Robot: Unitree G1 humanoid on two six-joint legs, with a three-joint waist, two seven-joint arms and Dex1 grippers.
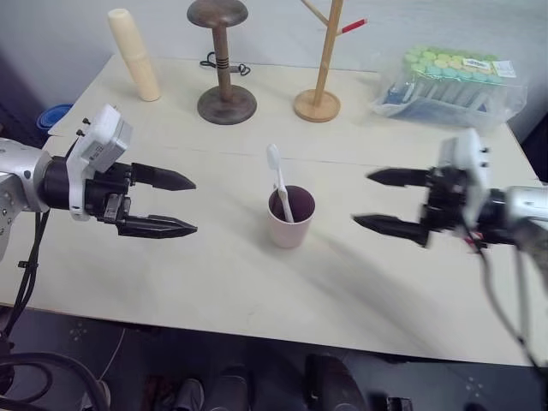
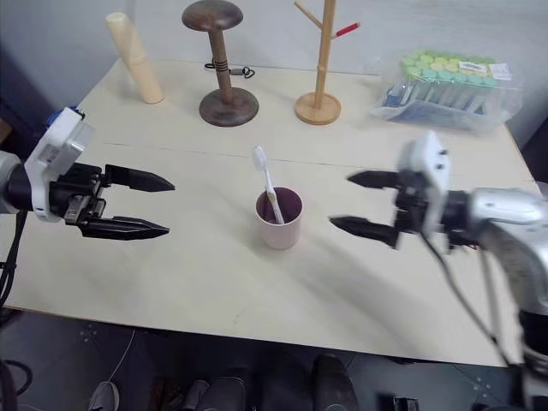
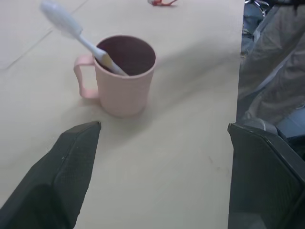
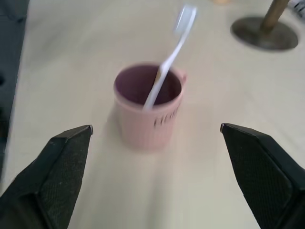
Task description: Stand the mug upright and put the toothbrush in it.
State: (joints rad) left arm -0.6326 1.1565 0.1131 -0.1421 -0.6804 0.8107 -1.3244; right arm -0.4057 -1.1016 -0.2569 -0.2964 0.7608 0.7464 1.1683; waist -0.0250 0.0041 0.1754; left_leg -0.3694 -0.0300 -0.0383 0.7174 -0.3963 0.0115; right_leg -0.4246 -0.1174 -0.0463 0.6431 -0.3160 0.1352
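The pale pink mug (image 1: 291,221) stands upright in the middle of the table, its dark maroon inside facing up. The white toothbrush (image 1: 279,177) leans inside it, bristle head up and tilted toward the left. My left gripper (image 1: 180,204) hovers left of the mug, open and empty, its tips pointing at it. On the mug's other side my right gripper (image 1: 381,201) is also open and empty, pointing back at the mug. Both wrist views look at the mug (image 3: 123,76) (image 4: 148,106) between spread black fingers.
At the back stand a tall cream cylinder (image 1: 134,55), a dark wooden stand (image 1: 224,64), a light wooden branching stand (image 1: 321,68) and a clear box of green-capped tubes (image 1: 452,84). A small red item (image 3: 162,2) lies on the table beyond the mug. The table's front edge (image 1: 257,336) is near.
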